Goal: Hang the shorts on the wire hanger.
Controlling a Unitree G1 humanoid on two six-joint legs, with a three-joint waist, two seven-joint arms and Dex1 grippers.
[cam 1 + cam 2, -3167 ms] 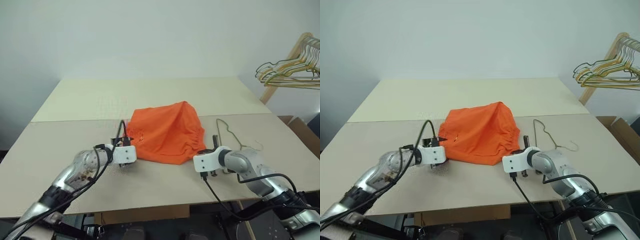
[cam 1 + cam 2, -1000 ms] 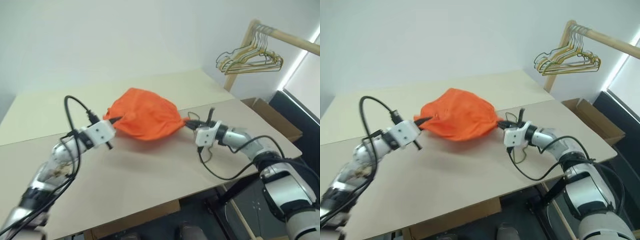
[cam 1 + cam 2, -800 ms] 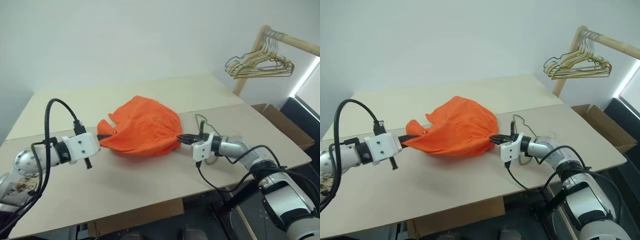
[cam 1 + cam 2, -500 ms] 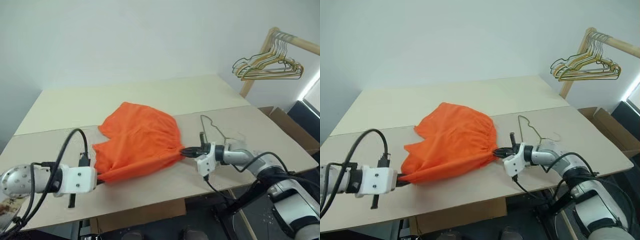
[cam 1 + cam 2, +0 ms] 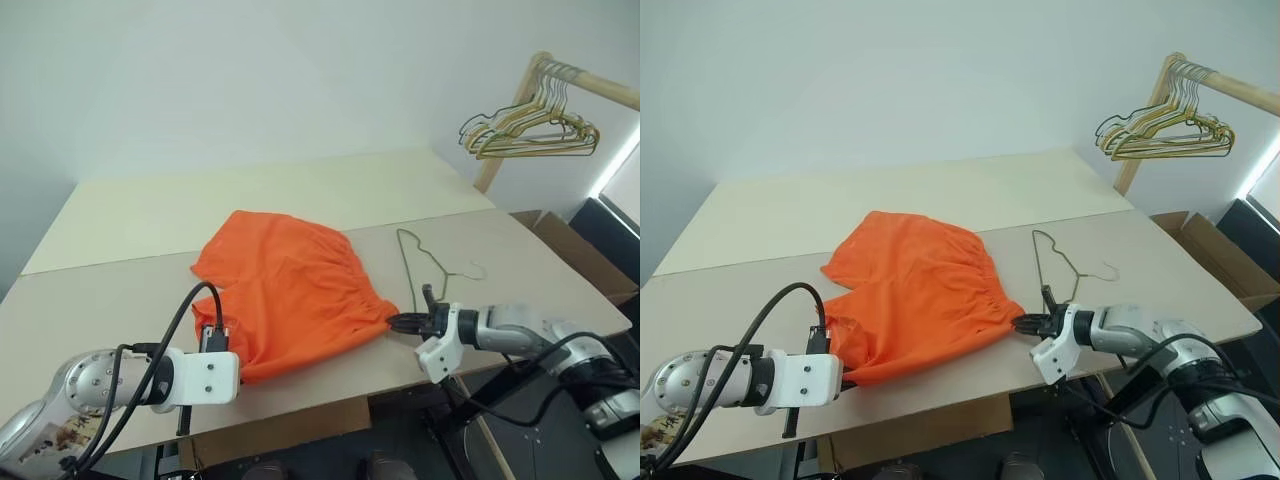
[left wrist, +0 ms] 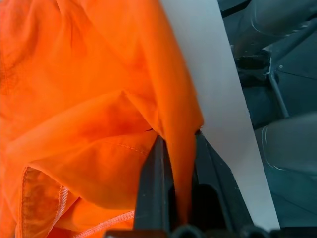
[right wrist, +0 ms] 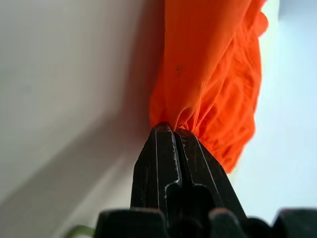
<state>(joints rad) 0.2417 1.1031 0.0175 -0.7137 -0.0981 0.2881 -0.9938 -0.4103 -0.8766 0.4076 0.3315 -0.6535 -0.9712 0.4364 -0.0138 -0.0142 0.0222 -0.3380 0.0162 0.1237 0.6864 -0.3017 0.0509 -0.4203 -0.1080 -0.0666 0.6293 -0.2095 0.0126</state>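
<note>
Left wrist view shows my left gripper (image 6: pixel 177 144) clamped on a fold of the orange shorts (image 5: pixel 290 295). My right gripper (image 7: pixel 173 130) pinches their gathered waistband corner. I see the shorts spread on the table (image 5: pixel 120 290), with the wire hanger (image 5: pixel 420 262) lying just beside them.

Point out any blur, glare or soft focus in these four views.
Left eye view: right end effector slightly motion-smeared; bright strip at the right edge. Right eye view: evenly lit, soft shadow under the shorts. Left wrist view: floor background soft. Right wrist view: near fingers soft, table blank.
</note>
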